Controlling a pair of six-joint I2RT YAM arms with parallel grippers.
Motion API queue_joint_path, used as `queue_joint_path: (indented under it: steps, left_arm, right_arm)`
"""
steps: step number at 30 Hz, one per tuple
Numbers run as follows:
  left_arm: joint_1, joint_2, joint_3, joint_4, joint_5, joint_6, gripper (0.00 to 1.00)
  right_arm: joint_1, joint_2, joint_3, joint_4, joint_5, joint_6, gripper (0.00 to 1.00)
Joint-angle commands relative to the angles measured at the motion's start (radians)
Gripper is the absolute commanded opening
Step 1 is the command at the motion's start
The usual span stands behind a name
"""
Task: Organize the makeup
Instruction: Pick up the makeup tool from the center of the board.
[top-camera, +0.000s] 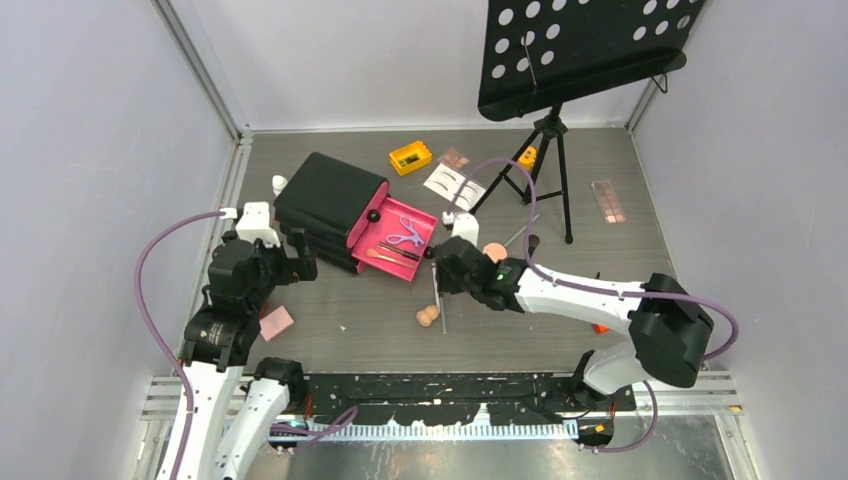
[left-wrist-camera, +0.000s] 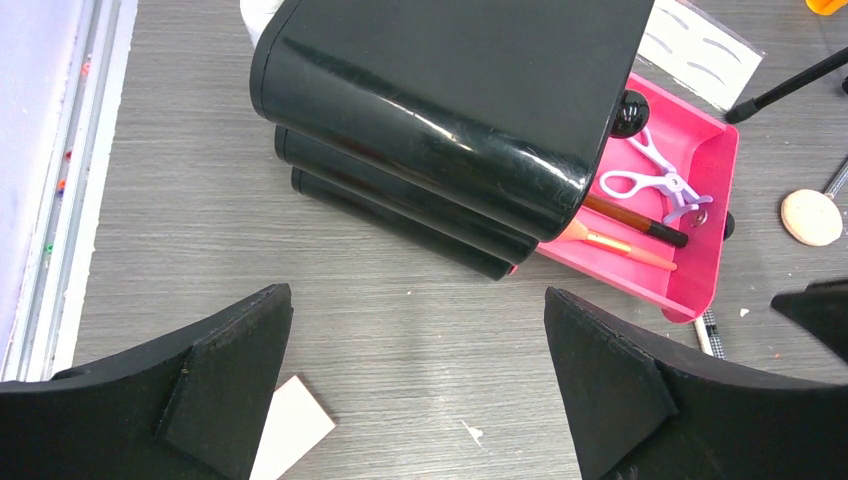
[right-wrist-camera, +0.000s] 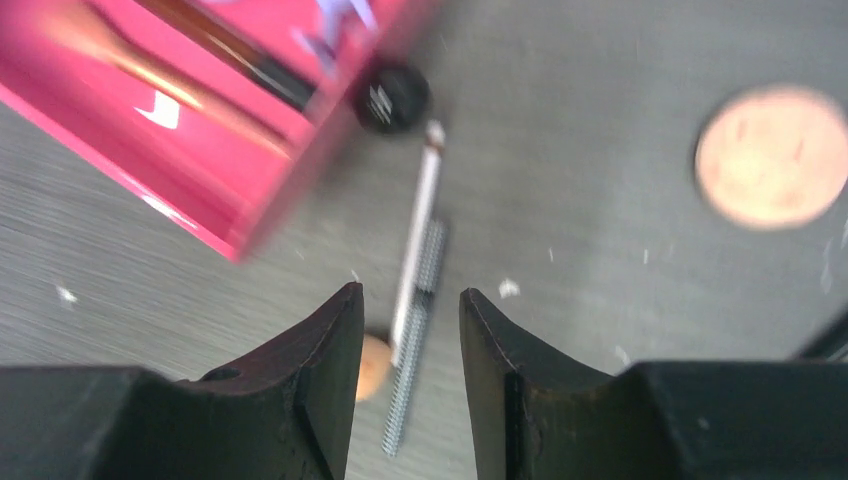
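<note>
A thin white stick (right-wrist-camera: 418, 225) and a silver spiral wand (right-wrist-camera: 410, 370) lie on the table right below my right gripper (right-wrist-camera: 410, 295). Its jaws are open and straddle them without touching. A peach sponge (right-wrist-camera: 373, 365) peeks out beside its left finger. In the open pink drawer (top-camera: 392, 238) lie lilac scissors (left-wrist-camera: 655, 178) and two brushes (left-wrist-camera: 630, 222). My left gripper (left-wrist-camera: 418, 295) hangs wide open and empty in front of the black chest (left-wrist-camera: 440, 110). A round peach puff (top-camera: 494, 250) lies right of the drawer.
A pink card (top-camera: 276, 322) lies by the left arm. Behind the chest stands a white bottle (top-camera: 279, 185). Farther back are a yellow block (top-camera: 410, 157), the eyebrow card (top-camera: 455, 185) and brown palettes (top-camera: 607, 200). The black music stand's tripod (top-camera: 545, 160) is at the back right.
</note>
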Motion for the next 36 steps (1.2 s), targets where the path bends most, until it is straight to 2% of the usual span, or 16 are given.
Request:
queue_joint_path:
  steps: [1, 11, 17, 26, 36]
  left_arm:
    - [0.009, 0.004, -0.001, 0.045, 0.017, -0.006, 1.00]
    - [0.009, 0.007, -0.002, 0.044, 0.021, -0.006, 1.00]
    - [0.009, 0.007, -0.002, 0.044, 0.022, -0.006, 1.00]
    - [0.009, 0.007, -0.003, 0.045, 0.024, -0.006, 1.00]
    - [0.009, 0.007, -0.003, 0.045, 0.025, -0.006, 1.00]
  right_arm:
    - [0.024, -0.009, -0.110, 0.004, 0.004, 0.254, 0.45]
    - [0.028, 0.067, -0.122, 0.064, -0.053, 0.278, 0.44]
    - [0.028, 0.120, -0.106, 0.055, -0.054, 0.278, 0.37]
    - [0.028, 0.198, -0.088, 0.067, -0.074, 0.279, 0.33]
    - [0.051, 0.203, -0.021, -0.125, 0.081, 0.227, 0.06]
